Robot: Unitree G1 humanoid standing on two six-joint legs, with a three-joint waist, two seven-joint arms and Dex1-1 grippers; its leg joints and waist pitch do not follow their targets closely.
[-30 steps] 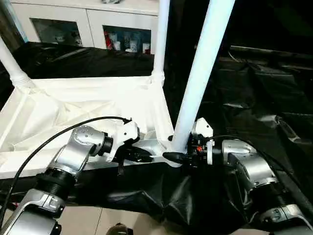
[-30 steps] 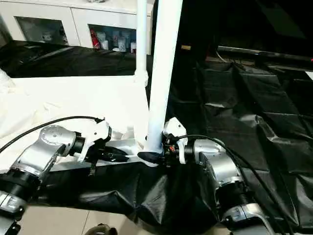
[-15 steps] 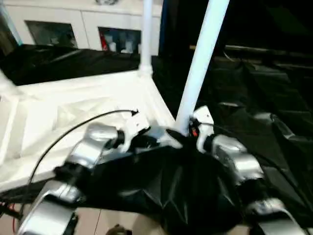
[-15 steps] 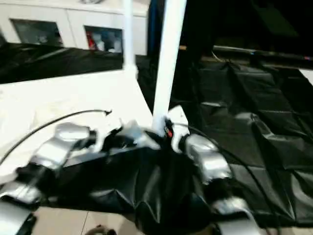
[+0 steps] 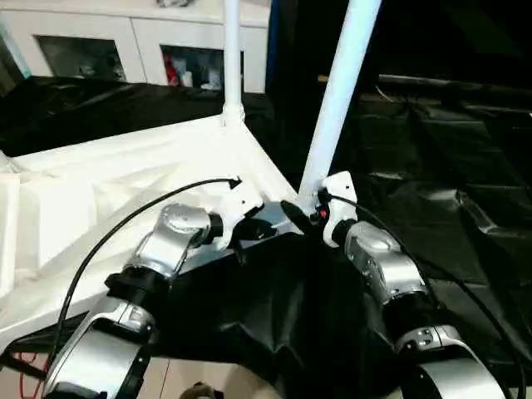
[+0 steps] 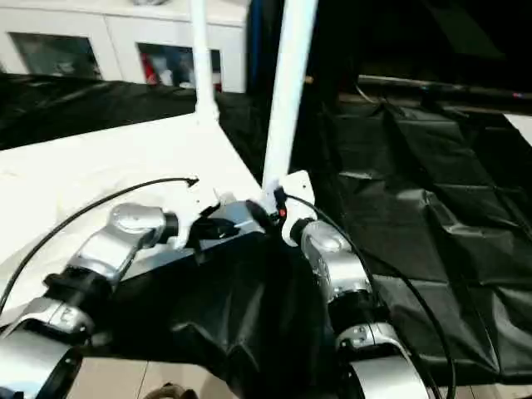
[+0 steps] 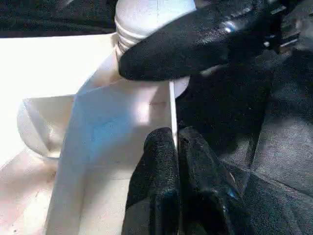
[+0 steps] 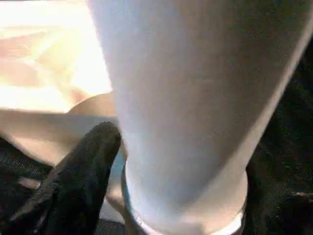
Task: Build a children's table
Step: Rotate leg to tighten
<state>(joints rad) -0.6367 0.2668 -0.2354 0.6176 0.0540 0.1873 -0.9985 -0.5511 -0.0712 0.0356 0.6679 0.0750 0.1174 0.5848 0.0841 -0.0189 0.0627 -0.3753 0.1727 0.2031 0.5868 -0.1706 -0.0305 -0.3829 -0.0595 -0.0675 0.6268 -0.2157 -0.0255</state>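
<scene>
The white tabletop [image 5: 125,174] lies underside up on a black sheet. One white leg [image 5: 231,58] stands in its far corner socket. Another leg [image 5: 337,108] rises, leaning slightly, from the near right corner. My left gripper [image 5: 252,230] is shut on the thin rim [image 7: 173,110] of the tabletop just beside that corner, one black finger [image 7: 156,186] on each side of the wall. My right gripper [image 5: 304,209] sits at the base of the near leg [image 8: 186,98], which stands between its jaws just above the socket collar.
Black sheeting [image 5: 465,208] covers the surface to the right and drapes over the front edge. A white glass-door cabinet [image 5: 125,41] stands at the back. A black cable [image 5: 125,224] loops over my left forearm. Pale floor [image 5: 183,378] shows below.
The tabletop has turned and shifted, its near right corner moving toward the back. Both grippers stay at the near right corner. My right forearm now reaches the leg from nearer the front.
</scene>
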